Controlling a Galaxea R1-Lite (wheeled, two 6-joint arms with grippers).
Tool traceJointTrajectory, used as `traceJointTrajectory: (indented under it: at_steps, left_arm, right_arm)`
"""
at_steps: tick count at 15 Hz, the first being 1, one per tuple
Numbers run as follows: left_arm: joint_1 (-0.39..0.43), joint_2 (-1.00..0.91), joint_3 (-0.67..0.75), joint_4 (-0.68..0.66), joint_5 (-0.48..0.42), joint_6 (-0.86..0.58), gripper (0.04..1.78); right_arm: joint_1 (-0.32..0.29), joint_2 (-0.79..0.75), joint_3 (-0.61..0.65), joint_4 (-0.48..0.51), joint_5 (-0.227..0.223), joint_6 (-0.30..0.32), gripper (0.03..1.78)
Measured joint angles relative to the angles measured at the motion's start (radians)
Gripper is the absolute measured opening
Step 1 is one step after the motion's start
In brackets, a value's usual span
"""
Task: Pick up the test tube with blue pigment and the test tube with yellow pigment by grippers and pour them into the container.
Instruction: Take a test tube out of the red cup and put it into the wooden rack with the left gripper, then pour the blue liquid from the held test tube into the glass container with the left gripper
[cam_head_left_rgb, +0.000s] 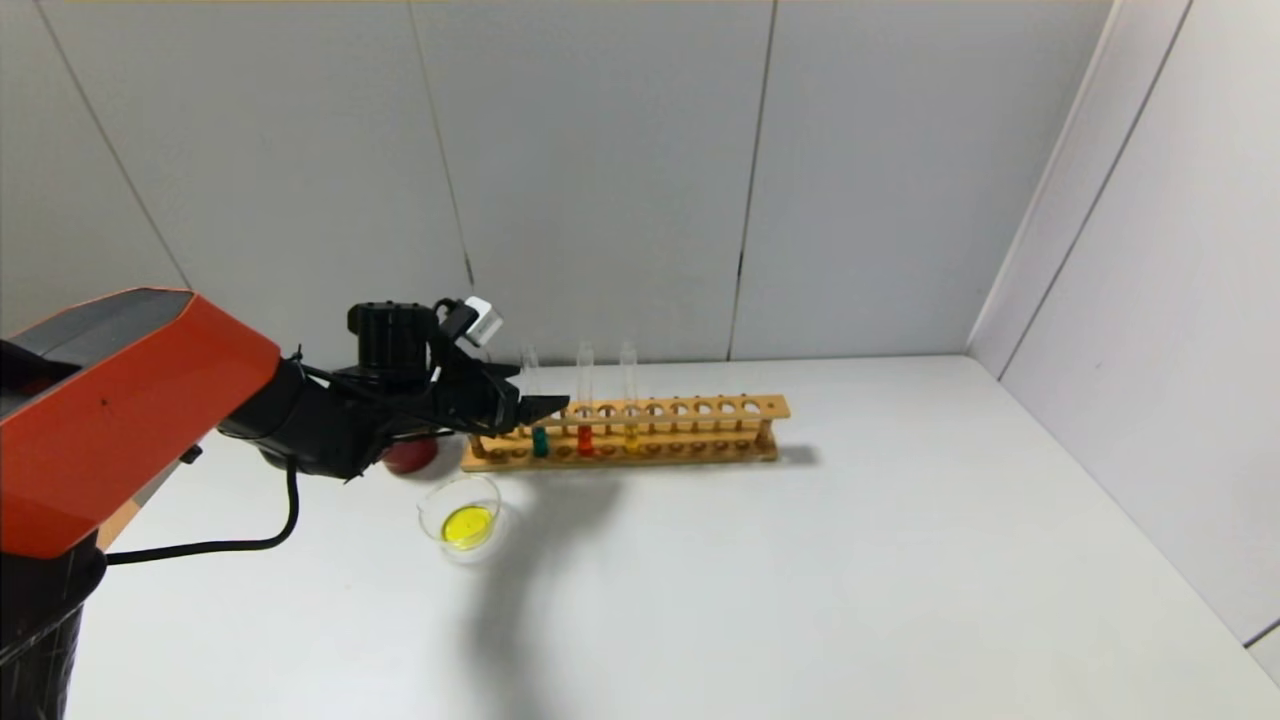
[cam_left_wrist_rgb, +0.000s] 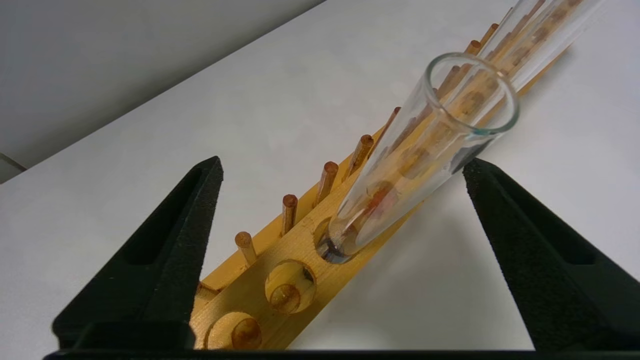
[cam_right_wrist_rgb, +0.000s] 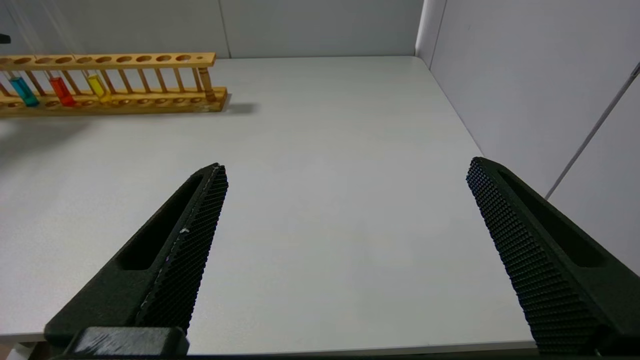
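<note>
**Left gripper at the rack, yellow already in the dish**

While my left arm reaches out over the far left part of the white table (cam_head_left_rgb: 800, 560), I see the biggest thing on that surface is the wooden rack (cam_head_left_rgb: 660, 432), lying parallel to the back edge, left of the middle. Three tubes stand in its left half. The test tube with blue pigment (cam_head_left_rgb: 539, 438) is the leftmost, its teal liquid low in the glass; beside it stands a red-liquid tube (cam_head_left_rgb: 585, 437), then a tube with orange-yellow liquid (cam_head_left_rgb: 631, 432).

The left gripper (cam_head_left_rgb: 545, 408) hangs at the left end of the rack, at the height of its upper rail, fingers pointing along it. In the left wrist view the gripper (cam_left_wrist_rgb: 345, 167) has its jaws spread wide with the glass of the blue tube (cam_left_wrist_rgb: 430, 150) standing between them; one finger (cam_left_wrist_rgb: 520, 235) is very near the glass, though I cannot tell whether it touches. Nothing is gripped.

The right gripper (cam_right_wrist_rgb: 345, 172) does not appear in my head view; its own camera shows its jaws wide apart and bare, over the table's right side, well away from the rack (cam_right_wrist_rgb: 115, 82).

The container (cam_head_left_rgb: 461, 518) sits in front of the rack's left end, nearer to me, with a pool of bright yellow liquid in its bottom. A dark red round object (cam_head_left_rgb: 410, 456) shows partly behind the left arm, just left of the rack.
</note>
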Motion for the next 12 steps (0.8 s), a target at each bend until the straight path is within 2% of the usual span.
traceJointTrajectory:
  at_steps: [3,7,8,9,12]
  left_arm:
    - [0.000,-0.001,-0.001,0.000,0.000,0.000,1.29]
    - [-0.008,-0.011,0.003,0.000,0.000,0.000,0.55]
    - [-0.010,-0.014,0.005,0.000,0.000,0.000,0.42]
    - [-0.013,-0.018,0.006,-0.002,0.001,0.000,0.34]
    - [-0.016,-0.033,0.010,0.005,0.002,0.000,0.32]
  right_arm:
    - [0.000,0.000,0.000,0.000,0.000,0.000,1.75]
    - [0.000,0.000,0.000,0.000,0.000,0.000,1.75]
    - [0.000,0.000,0.000,0.000,0.000,0.000,1.75]
    - [0.000,0.000,0.000,0.001,0.000,0.000,1.75]
    - [0.000,0.000,0.000,0.000,0.000,0.000,1.75]
